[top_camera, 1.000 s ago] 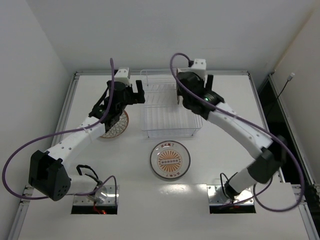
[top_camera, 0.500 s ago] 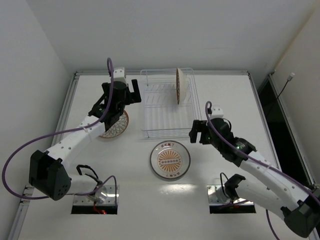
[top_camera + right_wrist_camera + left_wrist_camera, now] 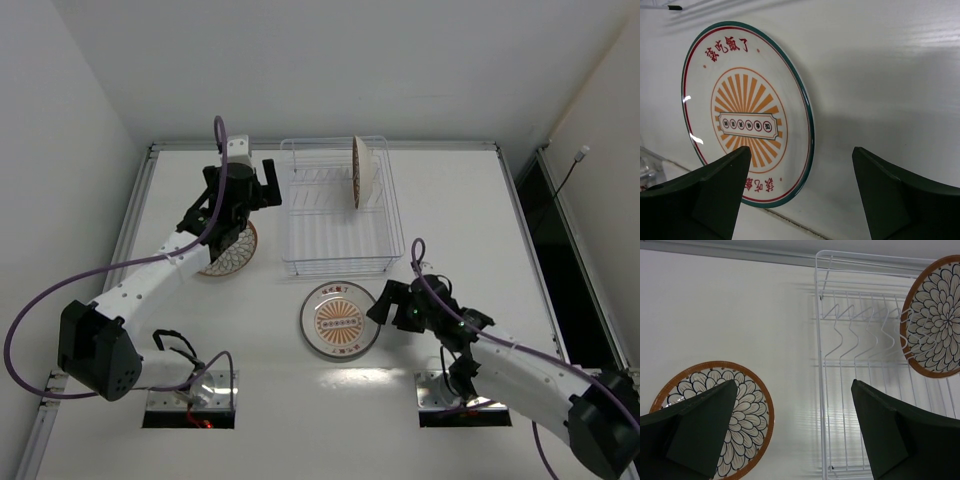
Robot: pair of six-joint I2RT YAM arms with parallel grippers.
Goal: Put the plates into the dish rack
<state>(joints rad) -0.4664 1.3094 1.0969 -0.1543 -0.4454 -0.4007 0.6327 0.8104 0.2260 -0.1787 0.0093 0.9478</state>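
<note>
The wire dish rack (image 3: 336, 208) stands at the table's far middle. One petal-pattern plate (image 3: 363, 172) stands upright in its far right slots; it also shows in the left wrist view (image 3: 935, 325). A second petal plate (image 3: 231, 252) lies flat left of the rack, partly under my left arm. The sunburst plate (image 3: 340, 320) lies flat in front of the rack. My left gripper (image 3: 262, 184) is open and empty above the rack's left edge (image 3: 820, 390). My right gripper (image 3: 383, 306) is open and empty, low beside the sunburst plate's (image 3: 747, 112) right rim.
A raised metal rail (image 3: 320, 145) borders the table's far side and walls close in all round. Purple cables (image 3: 90, 275) loop off both arms. Two mounting plates (image 3: 190, 400) sit at the near edge.
My right arm has drawn back from the rack, leaving the petal plate standing in it, and has come down beside the sunburst plate. My left gripper has barely moved.
</note>
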